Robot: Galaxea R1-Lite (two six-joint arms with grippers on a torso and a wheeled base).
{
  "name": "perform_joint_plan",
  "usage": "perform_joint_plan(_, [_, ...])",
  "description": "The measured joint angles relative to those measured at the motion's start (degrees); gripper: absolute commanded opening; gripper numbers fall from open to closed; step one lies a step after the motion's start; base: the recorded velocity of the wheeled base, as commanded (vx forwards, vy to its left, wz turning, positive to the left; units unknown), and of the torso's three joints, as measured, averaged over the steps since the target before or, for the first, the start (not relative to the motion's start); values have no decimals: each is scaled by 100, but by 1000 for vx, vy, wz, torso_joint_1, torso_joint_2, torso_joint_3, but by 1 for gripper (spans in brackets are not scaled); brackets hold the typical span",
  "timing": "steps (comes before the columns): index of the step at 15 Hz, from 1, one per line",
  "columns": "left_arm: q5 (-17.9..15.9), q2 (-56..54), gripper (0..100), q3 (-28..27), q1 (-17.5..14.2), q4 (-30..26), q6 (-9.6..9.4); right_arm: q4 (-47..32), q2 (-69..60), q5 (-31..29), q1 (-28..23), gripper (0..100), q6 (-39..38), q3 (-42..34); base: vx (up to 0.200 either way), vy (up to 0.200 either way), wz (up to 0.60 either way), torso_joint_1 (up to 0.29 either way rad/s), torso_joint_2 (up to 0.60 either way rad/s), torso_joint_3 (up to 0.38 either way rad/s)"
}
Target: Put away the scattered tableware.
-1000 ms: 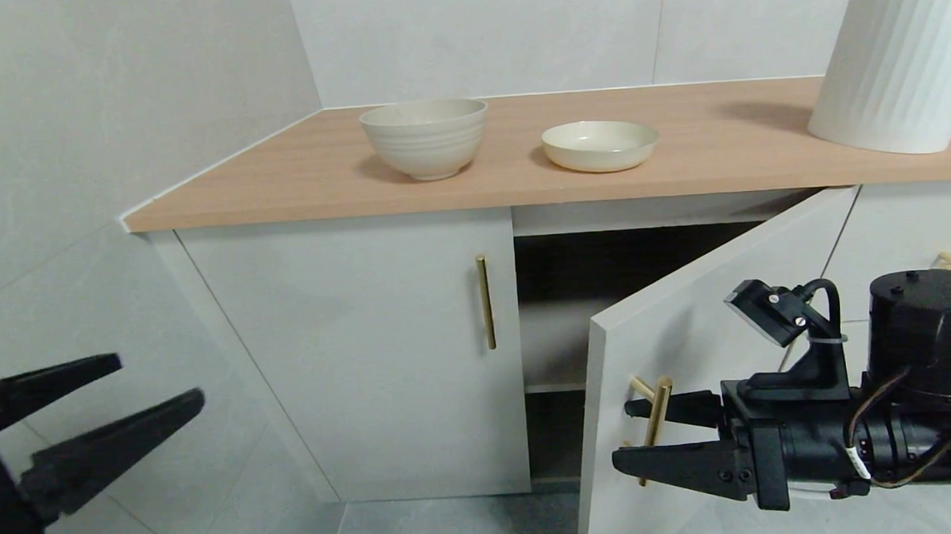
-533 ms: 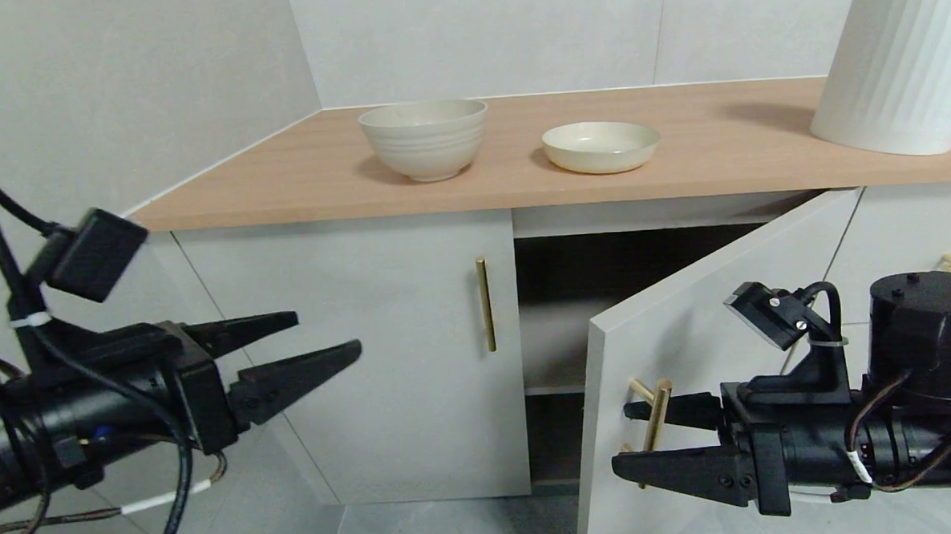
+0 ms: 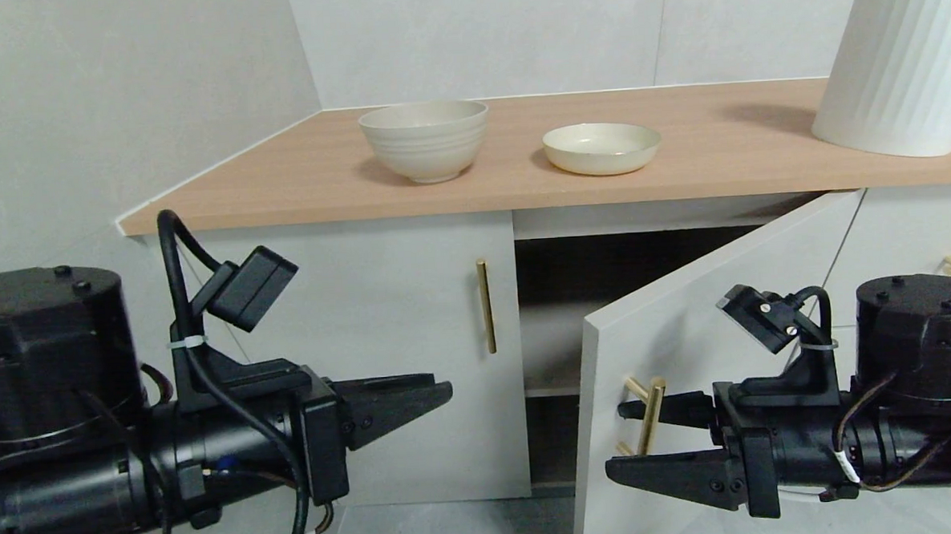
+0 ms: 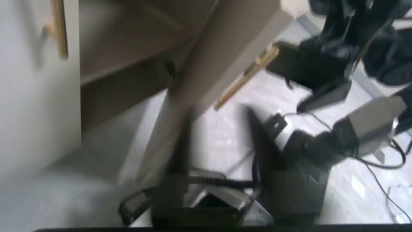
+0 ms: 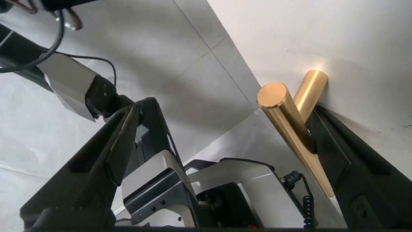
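**A:** Where does the tableware lie from the jaws?

**B:** Up and beyond them. The bowl [image 3: 424,139] and the dish [image 3: 601,147] both stand mouth-up on the counter [image 3: 319,185], a gap between them. Both grippers sit below the counter's edge, pointing level at the cupboard.

**A:** Which arm is nearer the bowl?

**B:** The left gripper [image 3: 445,394]. It hangs in front of the shut door [image 3: 365,304], and the bowl lies above it, a little to its right. The wrist view is blurred, but its 2 fingers show a gap with nothing between them.

**A:** And the right?

**B:** The right gripper [image 3: 616,439] has its jaws wide apart astride the handle [image 3: 649,414] of the open door [image 3: 686,314], 1 finger on each side, not pinching it. The dish sits above it, slightly to its left.

**A:** So what does the next move call for?

**B:** I judge the left arm must stay below the counter edge and reach right, into the opening behind the open door's edge.
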State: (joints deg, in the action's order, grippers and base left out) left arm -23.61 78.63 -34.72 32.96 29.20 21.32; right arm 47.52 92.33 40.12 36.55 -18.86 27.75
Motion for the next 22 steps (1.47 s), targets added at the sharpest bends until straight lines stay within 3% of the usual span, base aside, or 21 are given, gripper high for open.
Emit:
perform_joint_plan(3, [76,450,0,-105,-63,1174,2,-23,-77,-5,-15,100,0,-21,0,0,0,0,0,0])
perform_joint_plan(9, [-211,2178,0,-329,-80,3082,-61,-63,-239,-24,-96,100,-10,-35,0,0,0,0,0,0])
perform_joint_plan(12, [-252,2922,0,-789,80,3162,-189,-61,-261,-2,-234,100,-10,-24,0,0,0,0,0,0])
perform_joint_plan(13, [-244,3079,0,-872,223,3112,-349,-55,-265,-7,-246,100,26,-24,0,0,0,0,0,0])
perform_joint_plan(14, [-189,3241,0,-919,347,3121,-639,-50,-265,-9,-256,100,59,-27,0,0,0,0,0,0])
perform_joint_plan(15, [-24,3418,0,-961,457,3204,-936,-37,-265,-16,-260,100,69,-33,0,0,0,0,0,0])
perform_joint_plan(16, [169,3582,0,-1040,546,3348,-1098,-33,-262,-27,-262,100,77,-35,0,0,0,0,0,0])
perform_joint_plan(18, [378,3877,0,-1186,744,3627,-1191,-17,-261,-38,-265,100,88,-49,0,0,0,0,0,0])
perform_joint_plan(22, [424,4034,0,-1108,1023,3838,-1200,-34,-265,-51,-411,100,263,-79,0,0,0,0,0,0])
